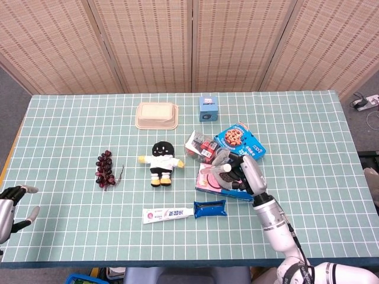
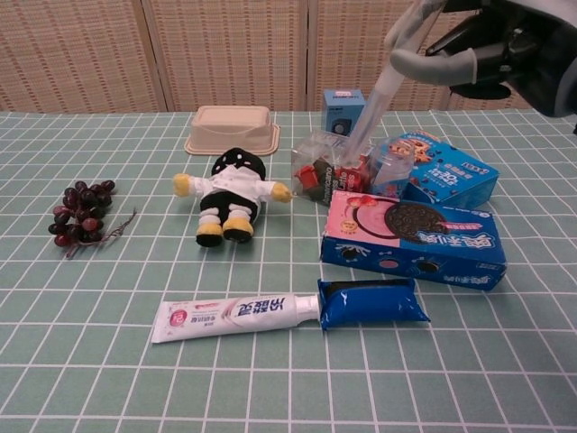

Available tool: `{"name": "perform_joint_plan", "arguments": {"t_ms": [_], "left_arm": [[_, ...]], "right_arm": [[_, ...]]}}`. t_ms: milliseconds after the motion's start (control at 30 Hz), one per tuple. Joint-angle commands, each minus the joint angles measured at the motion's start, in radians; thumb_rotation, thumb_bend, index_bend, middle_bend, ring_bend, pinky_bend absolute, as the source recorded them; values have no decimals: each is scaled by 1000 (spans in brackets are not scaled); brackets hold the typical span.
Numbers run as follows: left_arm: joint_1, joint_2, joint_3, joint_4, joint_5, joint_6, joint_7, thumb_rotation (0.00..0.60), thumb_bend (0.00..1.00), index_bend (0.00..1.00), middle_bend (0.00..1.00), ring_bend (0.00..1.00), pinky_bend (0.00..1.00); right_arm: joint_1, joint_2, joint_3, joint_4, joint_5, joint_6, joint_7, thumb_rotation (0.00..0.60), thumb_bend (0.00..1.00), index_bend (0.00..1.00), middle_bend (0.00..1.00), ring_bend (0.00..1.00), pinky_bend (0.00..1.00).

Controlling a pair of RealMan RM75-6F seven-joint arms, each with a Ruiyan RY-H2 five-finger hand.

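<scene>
My right hand [image 1: 243,171] hovers over the pink and blue sandwich-cookie box [image 1: 207,178], holding a long translucent tube. In the chest view the right hand [image 2: 464,54] enters at the top right, with its fingers [image 2: 374,99] closed on the tube, which points down toward the clear snack bag [image 2: 338,167]. Behind that bag lies a blue cookie box [image 2: 446,176]. My left hand [image 1: 12,204] rests at the table's near left edge, fingers spread, empty and far from everything.
A black and white plush doll [image 1: 160,161] lies mid-table, dark grapes [image 1: 105,169] to its left. A beige tray [image 1: 157,115] and small blue box [image 1: 208,108] stand further back. A toothpaste tube [image 1: 167,213] and blue pouch [image 1: 211,208] lie near the front.
</scene>
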Motion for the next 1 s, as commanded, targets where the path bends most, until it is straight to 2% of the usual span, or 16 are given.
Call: {"name": "perform_joint_plan", "arguments": {"t_ms": [33,100,333,433,567,667,867,1000], "left_arm": [[0,0,0,0,-1,-2,1,600,322,467,390,358,534],[-1,0,0,0,-2,-3,2,600,322,467,390,358,534],[0,0,0,0,0,0,-1,600,323,466,390,358,534],[0,1,0,-1,-1,-1,-2,600,323,465,390,358,534],[1,1,0,-1,1,2,-3,600,322,469,390,358,534],[1,2,0,-1,1,2,-3,600,322,470,390,358,534],[1,1,0,-1,1,2,-2,600,322,470,390,358,534],[1,1,-1,-1,1,2,-1,600,322,470,390,358,534]], "right_arm": [[-11,46,4,-33,23,-53,115,600,541,774,1000,1000,1000],[-10,39,-4,-8,13,-34,35,600,541,774,1000,1000,1000],[-11,-42,-49,103,-60,95,-395,600,541,773,1000,1000,1000],[-11,-58,-59,99,-61,105,-482,600,541,773,1000,1000,1000],[-13,-46,-51,53,-35,79,-417,600,541,773,1000,1000,1000],[-17,-37,-43,37,-34,64,-320,600,541,773,1000,1000,1000],[-18,24,-35,-26,-34,-23,8,600,541,773,1000,1000,1000],[-17,60,-35,-37,-64,-55,164,600,539,773,1000,1000,1000]]}}
